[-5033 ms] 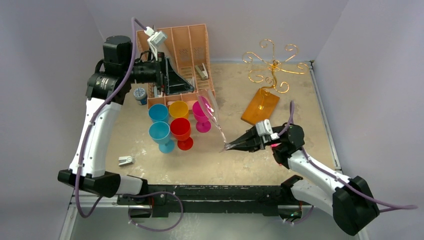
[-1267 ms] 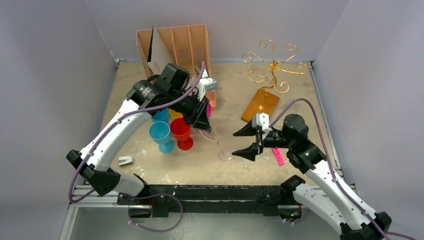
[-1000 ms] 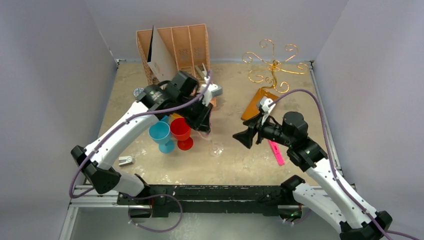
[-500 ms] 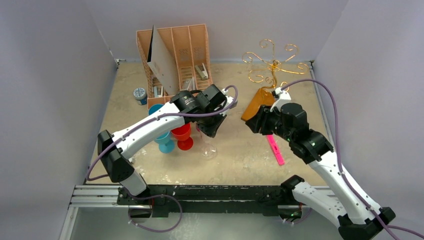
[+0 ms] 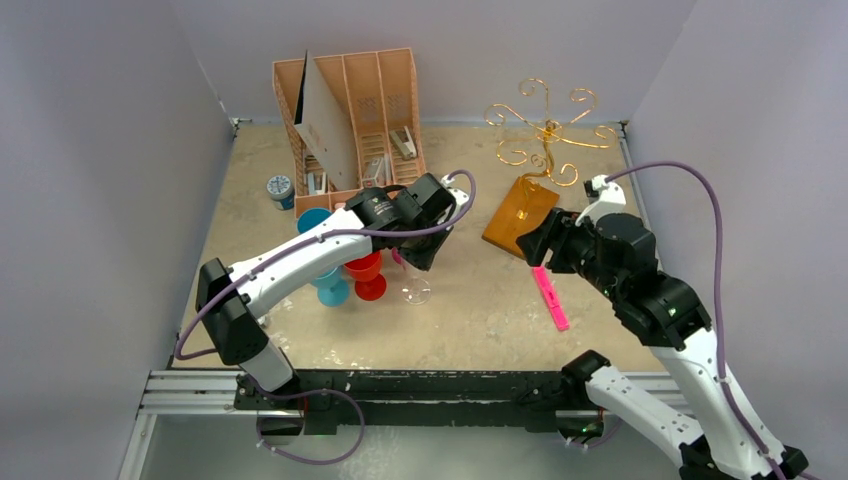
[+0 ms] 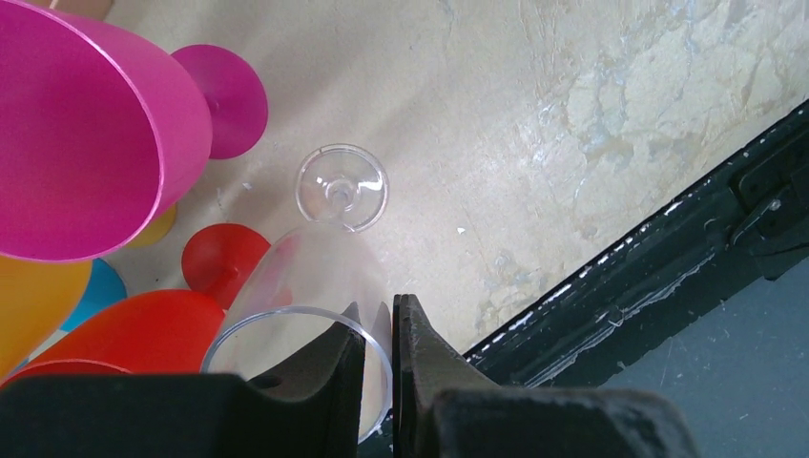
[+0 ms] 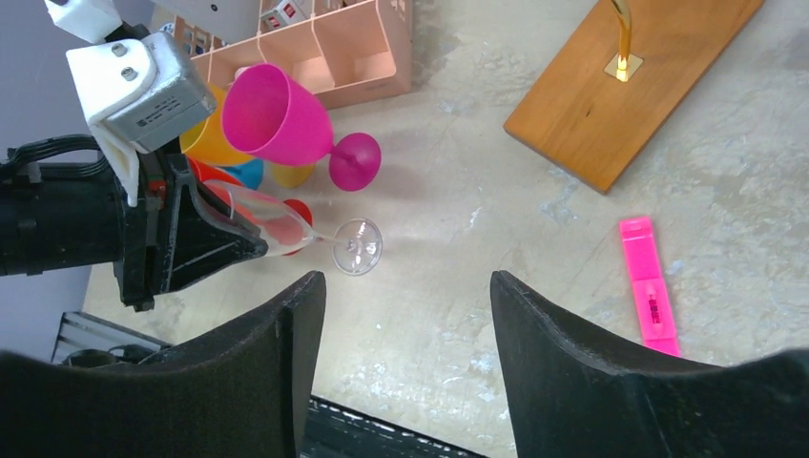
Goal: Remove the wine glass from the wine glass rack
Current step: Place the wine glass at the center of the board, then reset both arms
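The clear wine glass (image 6: 320,272) is off the wine glass rack (image 5: 541,128) — tilted, its rim pinched between the pressed-together jaws of the left gripper (image 6: 393,315), its foot low beside the red goblet (image 5: 365,272) and the pink goblet (image 7: 284,118); whether the foot touches the table (image 5: 480,310) I cannot tell. The right gripper (image 7: 404,286) hangs spread and empty. The step in hand looks like setting down; next — stand the glass upright, then release without nudging the goblets.
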